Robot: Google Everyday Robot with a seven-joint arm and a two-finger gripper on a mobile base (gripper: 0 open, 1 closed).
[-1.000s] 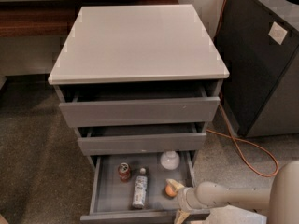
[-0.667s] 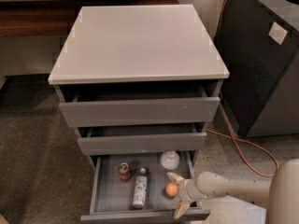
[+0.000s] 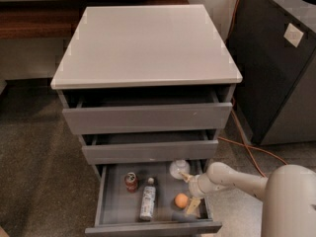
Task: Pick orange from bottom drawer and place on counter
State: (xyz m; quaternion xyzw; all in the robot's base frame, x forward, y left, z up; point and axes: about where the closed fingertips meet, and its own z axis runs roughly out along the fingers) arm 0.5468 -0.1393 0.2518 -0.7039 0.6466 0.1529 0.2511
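So we've got the bottom drawer [image 3: 148, 228] pulled open, and the orange [image 3: 181, 200] sitting on its floor at the right, well below the counter [image 3: 148, 43]. Our gripper [image 3: 187, 191] is down inside the drawer at the right edge, jaws spread and holding nothing, one finger just beside the orange. A can [image 3: 131, 180], bottle [image 3: 147, 200] and bowl [image 3: 178, 169] are in there too.

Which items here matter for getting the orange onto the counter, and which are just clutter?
Job: orange; bottom drawer, open; counter; gripper, open, beside the orange over the drawer.
Lying about: red can, bottle, white bowl, black cabinet, orange cable.
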